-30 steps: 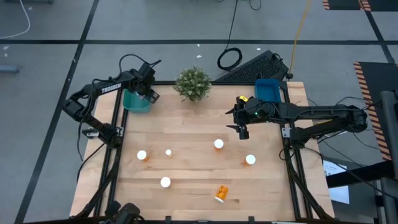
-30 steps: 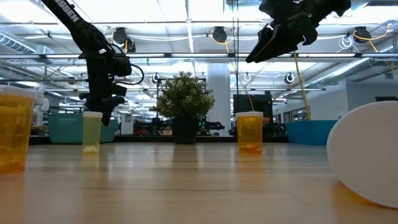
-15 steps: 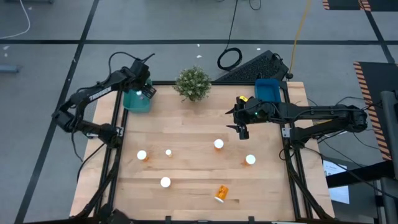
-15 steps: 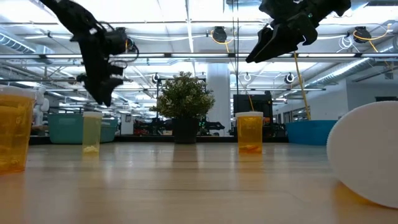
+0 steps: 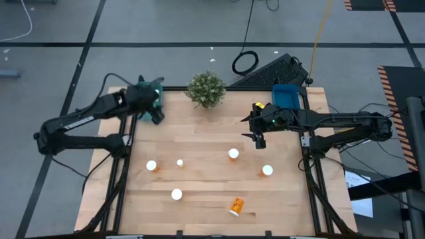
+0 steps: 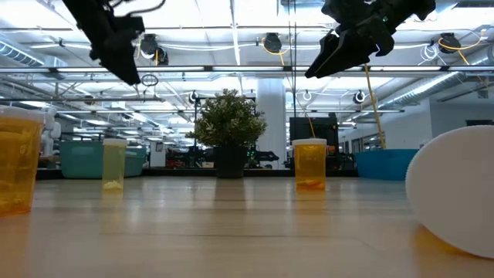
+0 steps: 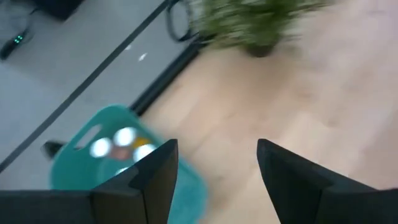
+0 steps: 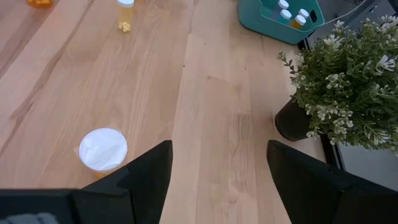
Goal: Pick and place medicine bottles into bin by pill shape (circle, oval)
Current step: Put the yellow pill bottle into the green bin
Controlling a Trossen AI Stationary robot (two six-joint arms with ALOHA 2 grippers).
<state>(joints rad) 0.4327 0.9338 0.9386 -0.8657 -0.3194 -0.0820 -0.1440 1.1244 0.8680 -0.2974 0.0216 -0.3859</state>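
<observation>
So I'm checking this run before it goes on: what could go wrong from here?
The left gripper, jaws open and empty, is near the teal bin; a careless swing could clip its rim. One orange bottle lies on its side and may roll when grasped. The potted plant crowds the path between the bins.

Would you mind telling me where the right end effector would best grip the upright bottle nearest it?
Probably the bottle just under its white cap, coming straight down from above. It stands upright with bare table all round, so the right end effector, open above and just beyond it, could close across the round body.
</observation>
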